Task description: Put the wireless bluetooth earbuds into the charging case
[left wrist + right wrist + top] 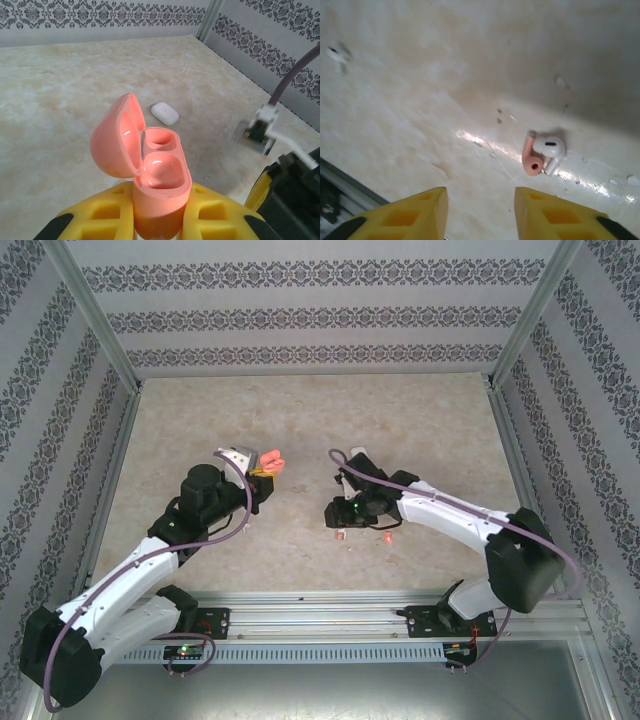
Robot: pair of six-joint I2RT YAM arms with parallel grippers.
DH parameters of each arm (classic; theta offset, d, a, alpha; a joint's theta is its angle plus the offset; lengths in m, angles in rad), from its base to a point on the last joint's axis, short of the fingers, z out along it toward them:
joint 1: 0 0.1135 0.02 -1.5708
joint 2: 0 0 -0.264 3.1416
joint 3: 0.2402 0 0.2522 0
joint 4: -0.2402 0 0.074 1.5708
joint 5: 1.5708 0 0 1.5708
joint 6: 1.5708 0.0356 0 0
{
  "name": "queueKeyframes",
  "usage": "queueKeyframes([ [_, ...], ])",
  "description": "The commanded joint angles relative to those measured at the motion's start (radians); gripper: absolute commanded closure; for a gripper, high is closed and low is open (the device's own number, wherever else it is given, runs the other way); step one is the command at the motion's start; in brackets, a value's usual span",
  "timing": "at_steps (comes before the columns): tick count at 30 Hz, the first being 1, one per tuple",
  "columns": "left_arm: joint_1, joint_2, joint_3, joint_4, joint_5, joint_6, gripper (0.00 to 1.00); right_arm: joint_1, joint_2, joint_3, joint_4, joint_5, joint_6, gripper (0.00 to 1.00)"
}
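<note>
Earbuds (549, 148), one pink and one white, lie touching each other on the table (200, 420), just ahead of the right gripper (480, 196). Its yellow fingers stand partly open with nothing between them. The tabletop is beige, marbled and glossy, with a bright streak of glare beside the pair. The left gripper (160, 220) is clamped on the base of a pink case (160, 170) held upright, its lid hinged open and two hollows showing. A closed white case (165, 113) lies on the table beyond it. White wallpaper (300, 315) with grey ornamental bands lines three sides between metal posts (95, 315), and a metal rail (320, 615) runs along the near edge.
</note>
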Motion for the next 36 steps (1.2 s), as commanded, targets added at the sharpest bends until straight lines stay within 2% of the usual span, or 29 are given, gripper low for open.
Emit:
queueKeyframes([
  [1,-0.005,-0.026,-0.011,-0.02,-0.002,0.005,1.0,0.018,0.037,-0.002,-0.019,0.017,-0.023,0.56],
  [24,-0.005,-0.041,-0.019,-0.023,-0.006,0.001,1.0,0.047,0.182,0.015,0.008,-0.01,-0.046,0.53],
  [31,-0.004,-0.042,-0.011,-0.033,-0.008,0.005,1.0,0.052,0.231,0.076,0.07,-0.112,-0.032,0.53],
  [36,-0.004,-0.048,0.001,-0.053,-0.017,0.015,1.0,0.052,0.302,0.167,0.136,-0.243,-0.007,0.53],
])
